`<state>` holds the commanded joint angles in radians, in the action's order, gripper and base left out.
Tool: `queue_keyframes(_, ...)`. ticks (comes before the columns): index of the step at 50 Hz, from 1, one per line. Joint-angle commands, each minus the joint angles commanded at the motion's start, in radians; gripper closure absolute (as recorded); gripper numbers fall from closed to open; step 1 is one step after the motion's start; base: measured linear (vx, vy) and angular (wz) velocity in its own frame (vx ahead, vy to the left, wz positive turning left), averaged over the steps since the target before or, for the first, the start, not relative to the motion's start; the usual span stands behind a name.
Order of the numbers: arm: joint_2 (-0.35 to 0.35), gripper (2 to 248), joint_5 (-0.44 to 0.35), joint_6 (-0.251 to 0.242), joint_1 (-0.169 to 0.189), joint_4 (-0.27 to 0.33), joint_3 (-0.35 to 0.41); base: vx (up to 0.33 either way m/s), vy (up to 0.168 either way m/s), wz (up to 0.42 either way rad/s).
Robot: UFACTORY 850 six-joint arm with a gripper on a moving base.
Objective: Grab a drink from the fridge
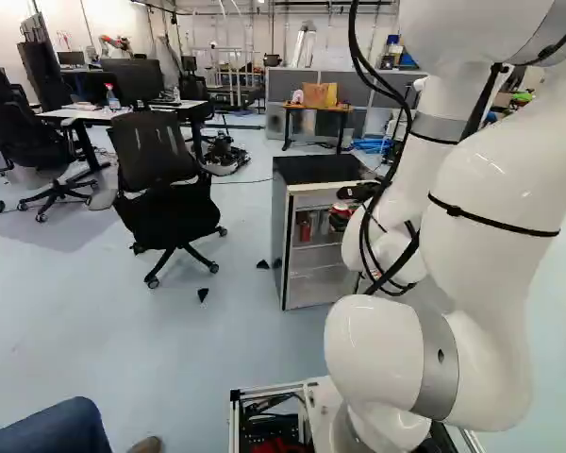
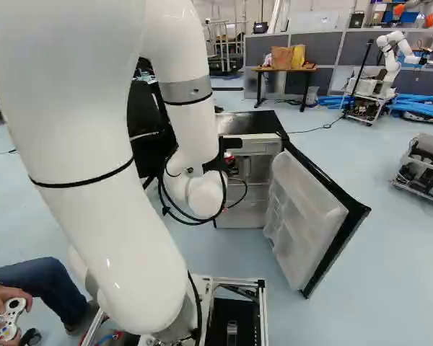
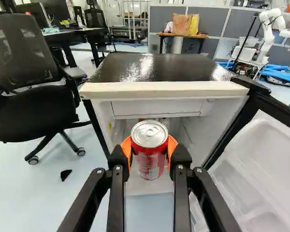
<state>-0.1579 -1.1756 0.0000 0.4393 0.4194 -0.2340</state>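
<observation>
In the left base view my gripper [image 1: 358, 192] is in front of the upper part of the open fridge [image 1: 279, 231], partly hidden by the arm. The wrist view shows the gripper [image 3: 149, 151] shut on a red can [image 3: 150, 140] with a silver top, an orange pad on each side of it. The can stands upright between the fingers, with the fridge's interior behind it. Inside the fridge, a red can [image 1: 305, 227] and a paler one [image 1: 324, 223] stand on a shelf. The fridge door [image 2: 307, 216] is swung wide open in the right base view.
A black office chair [image 1: 160, 179] stands beside the fridge. Small black pieces [image 1: 203, 294] lie on the floor near it. Behind are a table with bags [image 2: 287, 68] and another robot [image 2: 390, 58]. A seated person's leg [image 1: 57, 429] is close beside the base.
</observation>
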Motion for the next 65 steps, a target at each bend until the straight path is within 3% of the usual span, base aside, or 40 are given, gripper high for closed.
queue_keyframes(27,0.08,157,0.0,0.0,-0.007,0.0,0.0,0.0,0.0,0.0)
queue_keyframes(65,0.103,157,0.054,0.0,-0.037,0.0,-0.089,0.0,0.0,0.0)
